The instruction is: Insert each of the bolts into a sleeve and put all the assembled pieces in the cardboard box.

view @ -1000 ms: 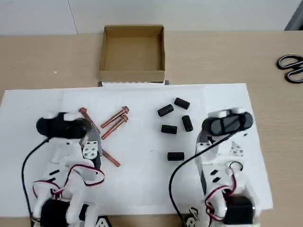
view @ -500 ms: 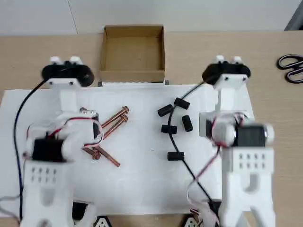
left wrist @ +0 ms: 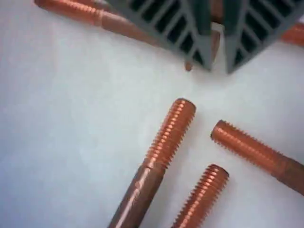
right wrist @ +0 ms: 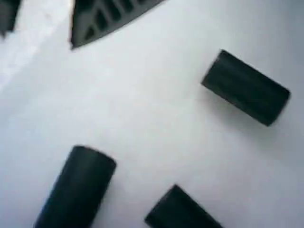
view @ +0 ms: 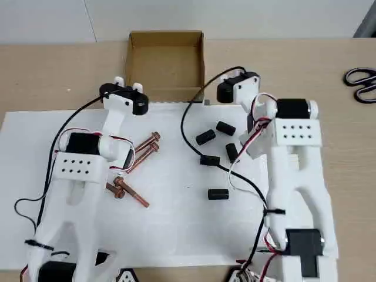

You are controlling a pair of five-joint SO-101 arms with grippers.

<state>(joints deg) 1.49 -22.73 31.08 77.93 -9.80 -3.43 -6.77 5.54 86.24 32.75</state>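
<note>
Here the copper bolts (view: 143, 148), slim rods with hexagonal heads and finely ridged threads, lie scattered on the left half of the white sheet (view: 176, 235). The black sleeves (view: 210, 160), short matte cylinders, are loose right of the sheet's middle, toward its far edge. The cardboard box (view: 164, 94), square, brown and open-topped, sits on the wooden table (view: 59, 76), touching the middle of the sheet's far edge. The left gripper (left wrist: 218, 66), made of grey ribbed plastic, hangs just above the bolt ends with its jaws drawn almost together, only a slit between them, and grips nothing. The right gripper (right wrist: 80, 33) hangs above three sleeves, and I cannot tell whether it is apart or together. Half a second ago both arms stood straighter, heads out by the sheet's far edge. Both have since swung inward, while the bolts, sleeves and box have stayed put.
</note>
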